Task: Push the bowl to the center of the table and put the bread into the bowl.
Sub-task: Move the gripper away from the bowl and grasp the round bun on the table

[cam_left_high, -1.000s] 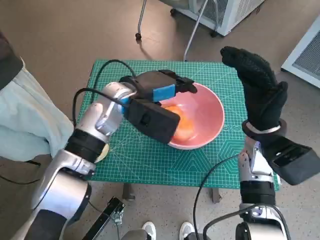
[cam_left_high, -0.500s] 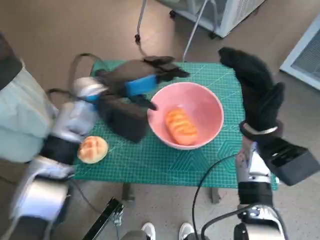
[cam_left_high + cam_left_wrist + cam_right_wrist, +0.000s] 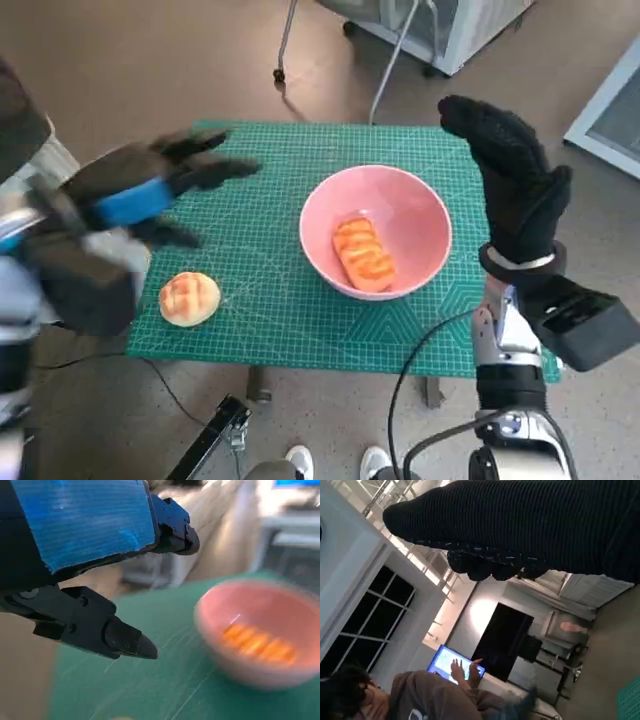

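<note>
The bowl [image 3: 376, 232] sits near the table's [image 3: 300, 325] middle, an orange bread [image 3: 363, 254] inside. Both hands hold nothing: the right hand [image 3: 514, 178] upright by the right edge, the left hand [image 3: 140, 190] spread over the left edge. A round bun [image 3: 188, 298] lies near the front-left corner.

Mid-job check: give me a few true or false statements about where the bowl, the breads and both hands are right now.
1. A long bread lies inside the pink bowl. True.
2. The left hand grips the round bread. False: that hand hangs above the mat holding nothing, fingers apart, and the round bread lies on the mat apart from it.
3. The right hand is raised beside the bowl, holding nothing. True.
4. The bowl is tipped on its side. False: it stands upright with its opening up.
5. The round bread sits inside the bowl. False: it lies on the mat outside the bowl, on the left hand's side.
</note>
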Controlling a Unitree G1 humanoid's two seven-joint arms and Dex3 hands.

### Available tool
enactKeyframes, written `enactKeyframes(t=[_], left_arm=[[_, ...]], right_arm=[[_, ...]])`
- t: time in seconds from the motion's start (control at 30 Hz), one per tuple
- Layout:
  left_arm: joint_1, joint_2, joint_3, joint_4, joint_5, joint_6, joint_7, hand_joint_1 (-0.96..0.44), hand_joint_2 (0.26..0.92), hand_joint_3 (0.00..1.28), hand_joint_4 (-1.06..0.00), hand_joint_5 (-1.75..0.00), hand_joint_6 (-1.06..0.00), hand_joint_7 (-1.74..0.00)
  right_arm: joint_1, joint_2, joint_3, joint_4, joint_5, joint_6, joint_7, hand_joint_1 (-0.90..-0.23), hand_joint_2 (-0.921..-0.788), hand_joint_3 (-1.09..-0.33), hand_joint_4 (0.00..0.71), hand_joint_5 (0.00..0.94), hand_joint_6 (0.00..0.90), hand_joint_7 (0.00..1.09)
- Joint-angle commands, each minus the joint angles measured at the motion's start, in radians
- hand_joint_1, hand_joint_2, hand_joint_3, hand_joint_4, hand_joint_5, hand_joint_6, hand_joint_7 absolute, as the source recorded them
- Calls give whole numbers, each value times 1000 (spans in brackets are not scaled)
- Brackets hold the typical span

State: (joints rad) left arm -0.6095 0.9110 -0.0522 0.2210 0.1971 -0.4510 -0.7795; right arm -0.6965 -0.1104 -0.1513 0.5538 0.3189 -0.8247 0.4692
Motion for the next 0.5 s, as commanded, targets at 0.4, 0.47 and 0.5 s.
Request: enactKeyframes(t=[0.4,0.47,0.5], left_arm=[[240,94,37,-92,21,93,-25,-133,819,0,-177,-2,-360,-56],[241,87,25,-88,27,106,-27,-129,819,0,-177,-1,-359,-49],[241,84,20,-87,30,112,-28,-125,820,0,-176,-1,-358,-45]], right_arm=[[-6,17,1,28,31,7,38,-657,-921,-704,366,3,102,853],[-8,18,1,29,33,8,40,-655,-921,-705,366,3,101,854],[-8,18,1,29,33,8,40,-655,-921,-705,366,3,101,854]])
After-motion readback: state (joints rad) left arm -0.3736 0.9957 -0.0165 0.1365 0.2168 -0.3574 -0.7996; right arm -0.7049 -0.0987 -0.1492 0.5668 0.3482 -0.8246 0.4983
